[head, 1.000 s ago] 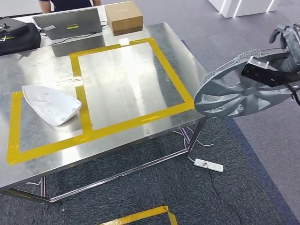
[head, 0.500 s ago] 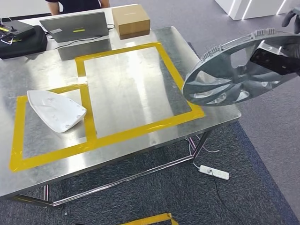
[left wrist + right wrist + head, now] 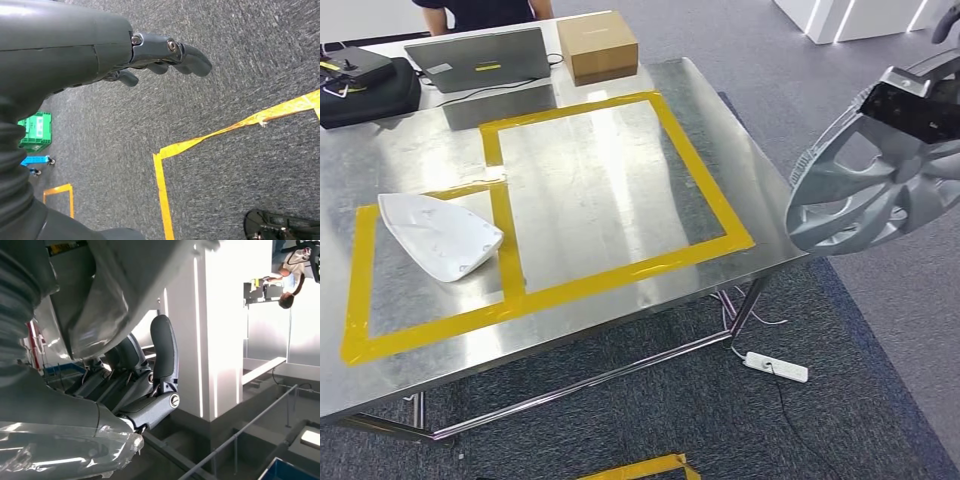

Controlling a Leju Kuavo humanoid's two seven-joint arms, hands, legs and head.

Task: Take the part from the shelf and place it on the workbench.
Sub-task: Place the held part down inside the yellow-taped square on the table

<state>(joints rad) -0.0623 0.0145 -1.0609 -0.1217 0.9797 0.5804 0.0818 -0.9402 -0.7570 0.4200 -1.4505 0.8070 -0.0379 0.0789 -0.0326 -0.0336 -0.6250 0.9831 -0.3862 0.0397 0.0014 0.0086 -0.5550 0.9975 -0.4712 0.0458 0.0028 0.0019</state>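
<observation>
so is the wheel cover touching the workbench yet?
Apart. In the head view the wheel cover, held in the right hand, hangs beyond the workbench edge, its lower left edge overlapping the near right corner in the picture.

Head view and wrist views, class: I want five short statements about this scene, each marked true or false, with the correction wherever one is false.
1. The right hand holds the grey spoked part. True.
2. The grey spoked part rests on the workbench. False: it is held in the air beyond the bench's right end.
3. A white shell-shaped piece lies inside the smaller yellow-taped frame. True.
4. The left hand grips a tool. False: it holds nothing and hangs over the grey carpet.
5. The cardboard box sits inside the larger taped frame. False: it sits at the far edge, outside the tape.
</observation>
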